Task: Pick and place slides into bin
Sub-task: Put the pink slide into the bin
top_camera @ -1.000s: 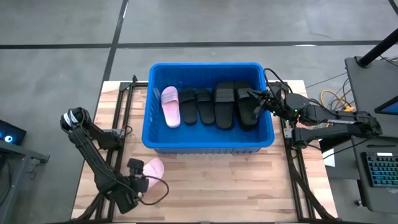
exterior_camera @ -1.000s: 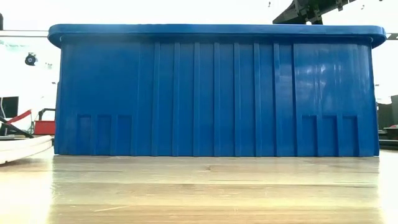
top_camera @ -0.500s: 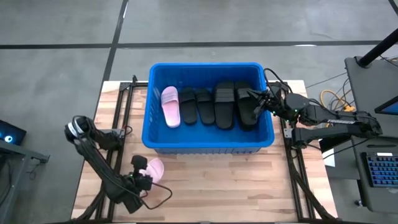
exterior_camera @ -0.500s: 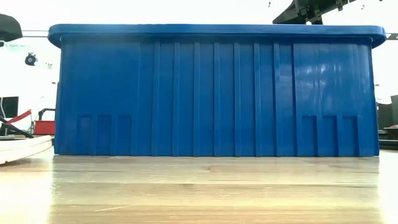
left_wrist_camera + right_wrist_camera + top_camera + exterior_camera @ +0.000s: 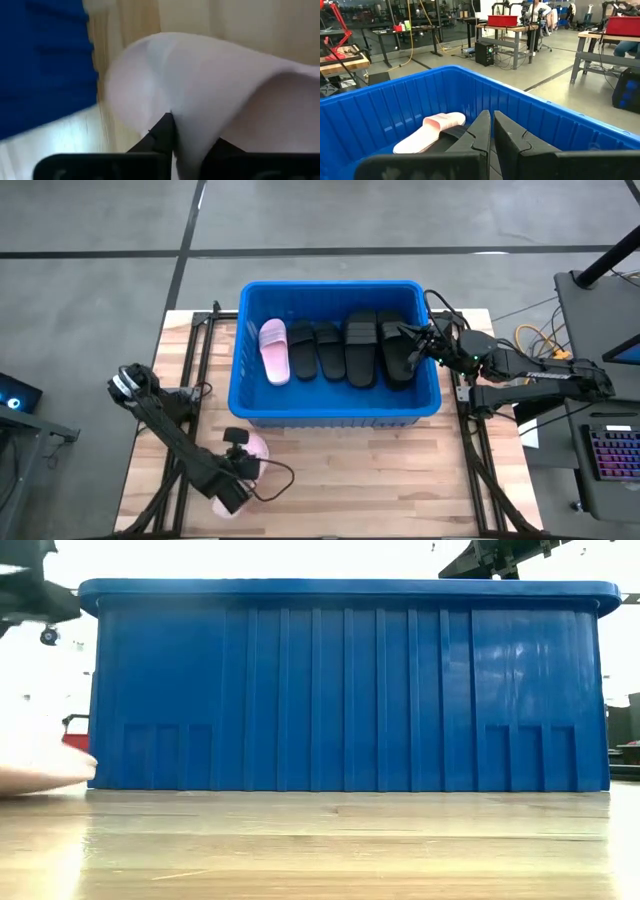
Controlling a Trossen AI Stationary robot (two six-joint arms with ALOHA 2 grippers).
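Note:
A pale pink slide (image 5: 256,446) (image 5: 200,75) sits on the wooden table in front of the bin's left part, and my left gripper (image 5: 240,458) (image 5: 187,135) is shut on it. In the low view this slide is a pale blur (image 5: 40,762) at the left. The blue bin (image 5: 335,412) (image 5: 350,690) holds one pink slide (image 5: 273,350) (image 5: 430,132) at its left and several black slides (image 5: 345,350) side by side. My right gripper (image 5: 412,345) (image 5: 491,120) hangs shut over the bin's right part, with nothing between its fingers. My left gripper pinches the pink slide between its two fingers (image 5: 162,132). A curved part of the slide (image 5: 187,112) runs down between them, but I cannot tell whether it is strap or sole. The fingers come slanting down from the table's near left. The gripper hides the slide's middle in the high view.
The bin's tall walls and rim (image 5: 330,284) stand between the table's front strip and the slides inside. Bare wood (image 5: 380,480) lies in front of the bin. Metal frames run along both table sides (image 5: 190,360) (image 5: 470,430). A desk with a keyboard (image 5: 610,455) stands to the right.
My left gripper has moved toward the table's right edge and onto the pink slide in front of the bin. In the low view the slide has gone from a flat low strip to a taller rounded blur. My right arm has kept still.

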